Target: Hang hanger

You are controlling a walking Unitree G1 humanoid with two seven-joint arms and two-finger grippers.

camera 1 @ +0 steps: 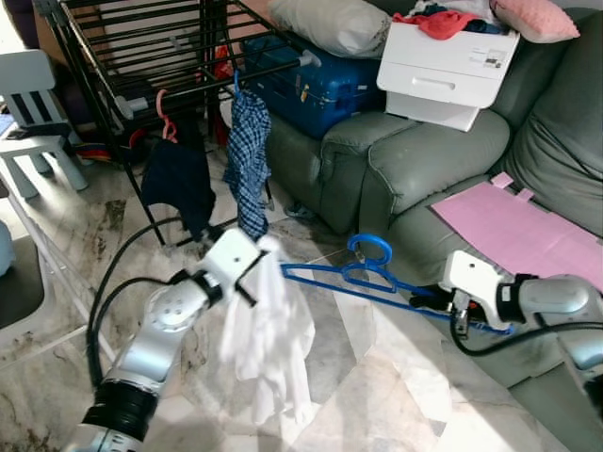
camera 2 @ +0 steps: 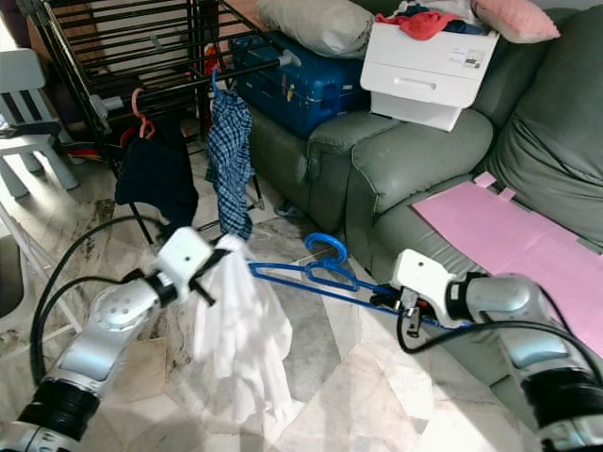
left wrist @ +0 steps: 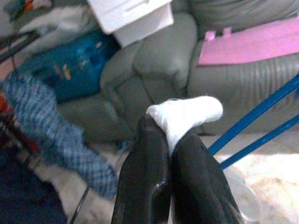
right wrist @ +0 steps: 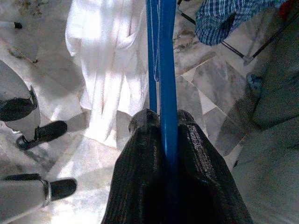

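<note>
The blue hanger (camera 1: 377, 276) is held out level above the marble floor (camera 1: 377, 377), in front of the grey-green sofa (camera 1: 424, 160), with its hook (camera 1: 369, 249) pointing up toward the far side. The right pincer (camera 1: 422, 298) grips it at its right end; in the right wrist view the two black fingers (right wrist: 140, 177) are pressed together on the blue bar, one on each side. The left end of the hanger reaches to the white garment (camera 1: 268, 330), which hangs down in loose folds from the left pincer (camera 1: 256, 252). In the left wrist view that pincer's fingers (left wrist: 145, 172) are closed tight on a bunched white corner of the cloth.

To the far left stands a black drying rack (camera 1: 141, 47). A dark navy garment (camera 1: 179, 184) hangs on it from a pink hanger (camera 1: 166, 118), and just to its right a blue checked shirt (camera 1: 248, 155) hangs from the rack too. A white child's chair (camera 1: 33, 104) stands at the far left edge.

On the sofa, a blue suitcase (camera 1: 311, 85) lies on the far left seat with a grey pillow (camera 1: 330, 24) above it. To the right of these sits a white box (camera 1: 443, 71) with red and other clothes (camera 1: 438, 19) heaped on top, and a pink cushion (camera 1: 532, 19) beside it. A pink sheet (camera 1: 518, 231) lies flat on the near right seat of the sofa. Black cables (camera 1: 122, 273) loop beside the left arm
</note>
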